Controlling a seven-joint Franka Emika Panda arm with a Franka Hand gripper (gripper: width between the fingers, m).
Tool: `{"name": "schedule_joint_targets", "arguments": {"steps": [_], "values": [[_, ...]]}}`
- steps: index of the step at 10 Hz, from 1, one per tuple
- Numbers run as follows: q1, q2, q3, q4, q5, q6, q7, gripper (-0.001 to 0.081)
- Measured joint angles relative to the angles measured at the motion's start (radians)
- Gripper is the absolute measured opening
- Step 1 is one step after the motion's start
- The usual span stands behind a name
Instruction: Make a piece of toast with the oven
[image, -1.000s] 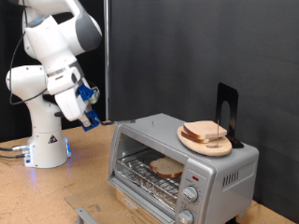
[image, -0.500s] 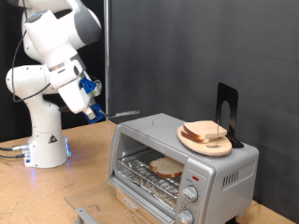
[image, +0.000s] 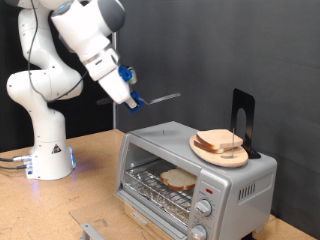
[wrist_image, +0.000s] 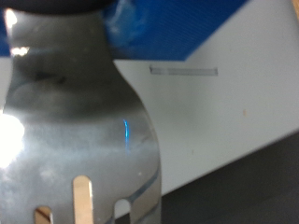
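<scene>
The oven stands at the exterior view's lower right with its door folded down. One piece of toast lies flat on the inner wire rack. My gripper is up in the air, above and to the left of the oven, shut on the handle of a slotted metal spatula whose blade points right. The wrist view is filled by the spatula's shiny blade, with a blue finger behind it.
A round wooden plate with a stack of bread slices sits on the oven's top, beside a black upright stand. The arm's white base stands at the left on the wooden table. A grey metal piece lies at the bottom edge.
The arm has swung up and to the right with the spatula, from just left of the oven's left top corner to a little above it. The toast and the plate have not moved.
</scene>
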Motion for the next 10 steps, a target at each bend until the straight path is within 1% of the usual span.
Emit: {"name": "schedule_joint_targets", "arguments": {"steps": [1,2,3,5,7,10], "values": [[0.003,0.006,0.044,0.017,-0.002,0.014,0.054,0.0466],[0.005,0.023,0.088,0.037,-0.008,0.025,0.087,0.0466],[0.007,0.048,0.129,0.054,-0.018,0.039,0.107,0.0466],[0.007,0.106,0.191,0.079,-0.043,0.059,0.126,0.0466],[0.006,0.151,0.231,0.081,-0.048,0.092,0.139,0.0466],[0.005,0.201,0.251,0.065,-0.048,0.130,0.151,0.0466]]}}
